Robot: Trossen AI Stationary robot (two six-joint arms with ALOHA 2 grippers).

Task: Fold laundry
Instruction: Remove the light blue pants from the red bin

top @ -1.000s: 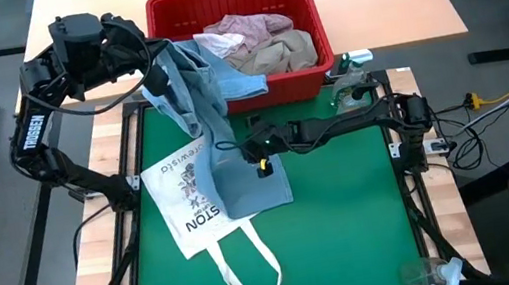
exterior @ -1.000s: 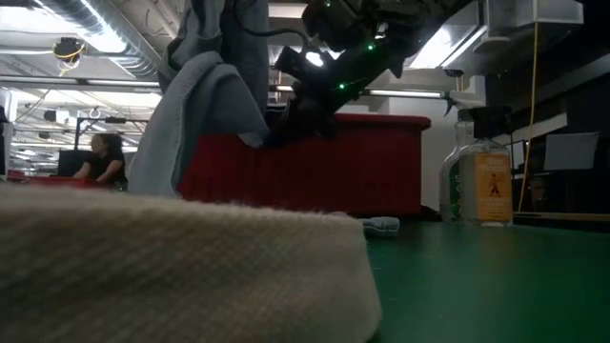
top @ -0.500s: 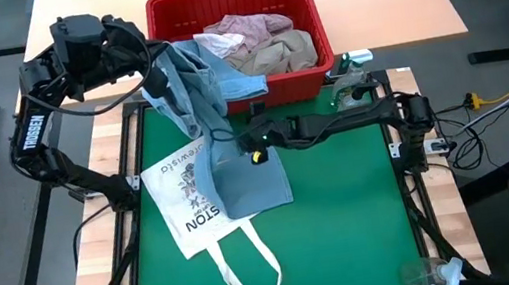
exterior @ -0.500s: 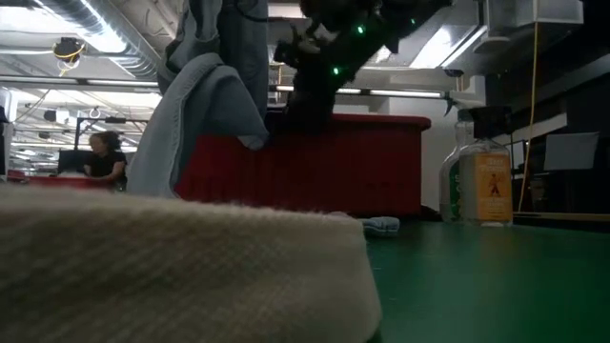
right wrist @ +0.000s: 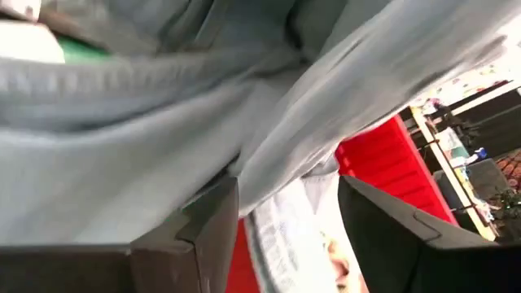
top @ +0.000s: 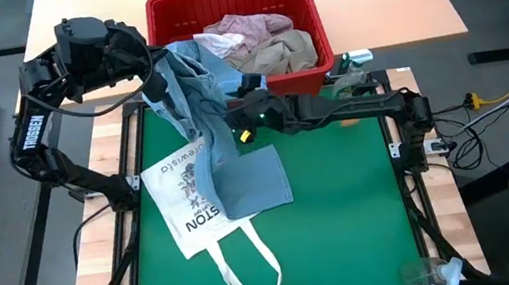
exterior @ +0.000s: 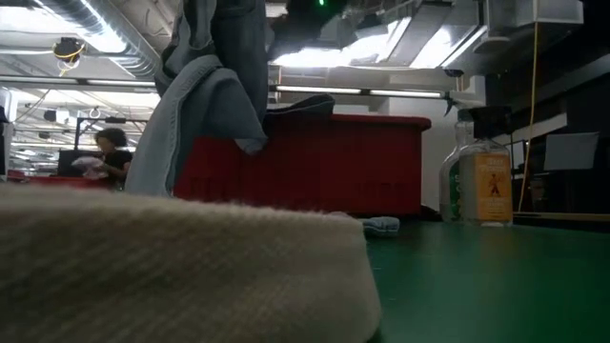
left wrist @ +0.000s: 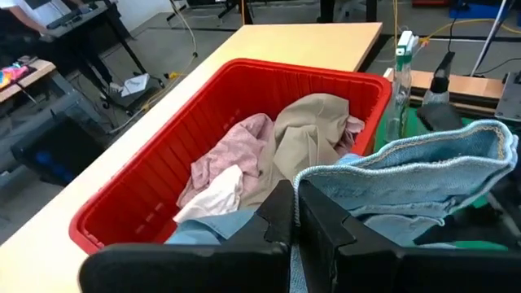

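The light blue jeans (top: 244, 174) hang from my left gripper (top: 160, 73), which is shut on them above the green mat's far left corner. Their lower end lies spread on the mat (top: 346, 210) and over a white printed tote bag (top: 188, 203). My right gripper (top: 235, 128) is open and raised, right beside the hanging denim (right wrist: 163, 122). A pink shirt (top: 243, 28) and a tan cloth (top: 277, 53) lie in the red basket (top: 165, 19). My left gripper pinches a bunched part of the jeans near their upper end (left wrist: 244, 232) between its two shut fingers, coming roughly level from the table's left. A seamed edge (left wrist: 407, 155) arches beyond the fingers. The jeans hang slack below, with their lower end (top: 261, 187) on the mat. My right gripper's fingers (right wrist: 203, 224) stand close against the denim; whether they touch it I cannot tell.
The red basket stands at the mat's far edge, on a wooden table. A spray bottle (top: 354, 62) is at the far right corner, by the right arm's base. The tote's handles (top: 248, 270) trail toward the near edge. A person (exterior: 105, 157) sits in the room behind.
My right gripper has risen off the lying part of the jeans. It has gone toward the far edge and a little left, up to the hanging denim, and is now near the top of the low view.
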